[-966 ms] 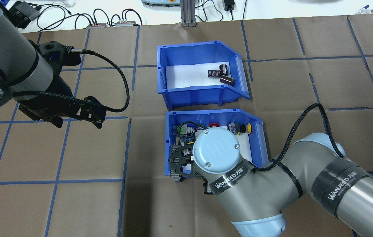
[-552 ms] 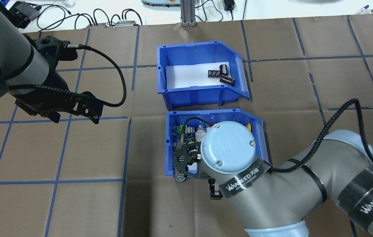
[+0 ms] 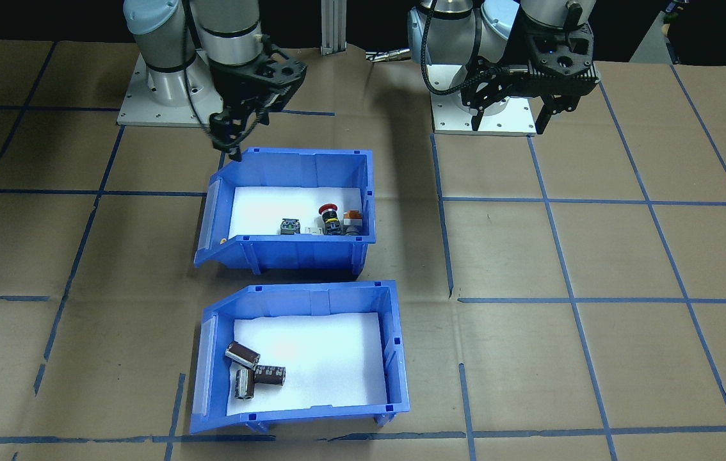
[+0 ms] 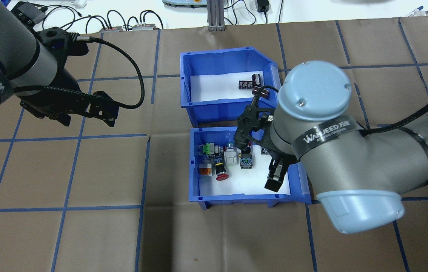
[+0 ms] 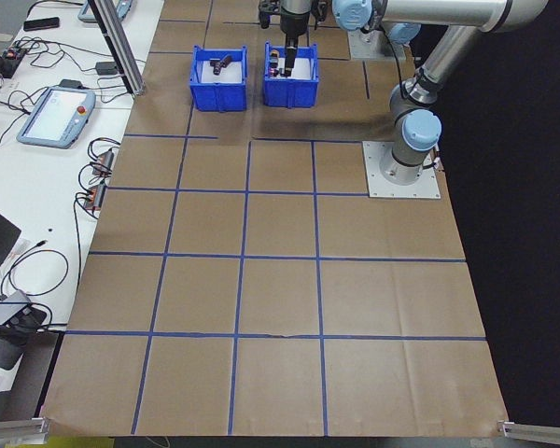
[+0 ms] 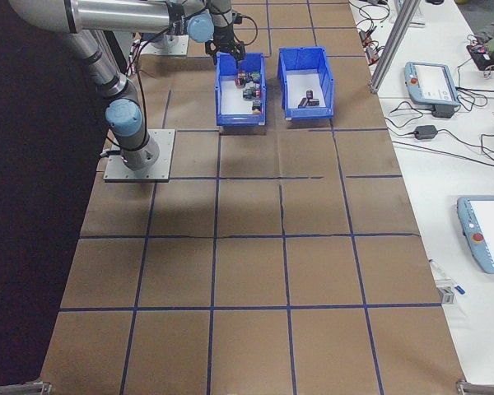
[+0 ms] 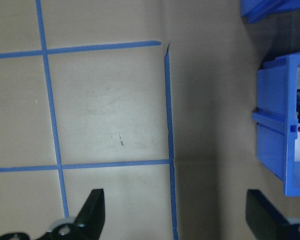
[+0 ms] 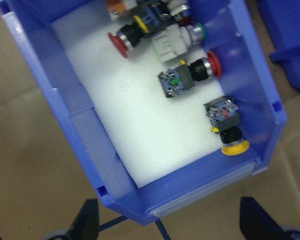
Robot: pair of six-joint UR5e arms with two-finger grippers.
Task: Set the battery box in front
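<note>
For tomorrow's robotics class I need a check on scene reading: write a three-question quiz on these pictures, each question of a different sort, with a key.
1. True or false: the battery box is the bin farther from the robot's base.
2. Which gripper hangs over the push-button bin? A) the left gripper B) the right gripper C) neither
3. Fill in: the battery box holds ___ dark cylinders.

Key
1. True: in the front-facing view it lies below the push-button bin, away from the base.
2. B: its open fingers frame that bin in the right wrist view; the left gripper hangs open over bare table paper.
3. Three.
</note>
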